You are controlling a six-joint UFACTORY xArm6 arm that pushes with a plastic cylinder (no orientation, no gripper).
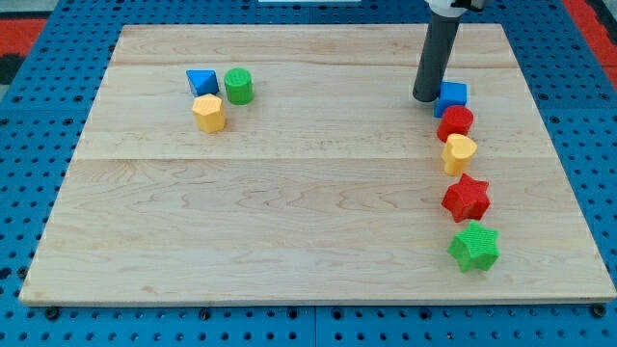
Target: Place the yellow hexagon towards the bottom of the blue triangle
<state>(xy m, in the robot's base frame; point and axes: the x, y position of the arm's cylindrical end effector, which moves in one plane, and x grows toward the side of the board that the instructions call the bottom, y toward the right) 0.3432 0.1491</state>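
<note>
A wooden board [289, 241] lies on a blue perforated table [29, 193]. Taking the red star [467, 199] as landmark: a yellow block [459, 153] sits just above it, then a red block [455, 122], then a blue cube [450, 96]. A green star [474, 247] lies just below. A green cylinder [238, 86] stands far off toward the view's upper left.

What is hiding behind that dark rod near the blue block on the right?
My tip stands just left of the blue cube, apparently touching it and covering the cube's left edge. Behind the rod only bare wooden board shows; anything directly behind it stays covered.
</note>
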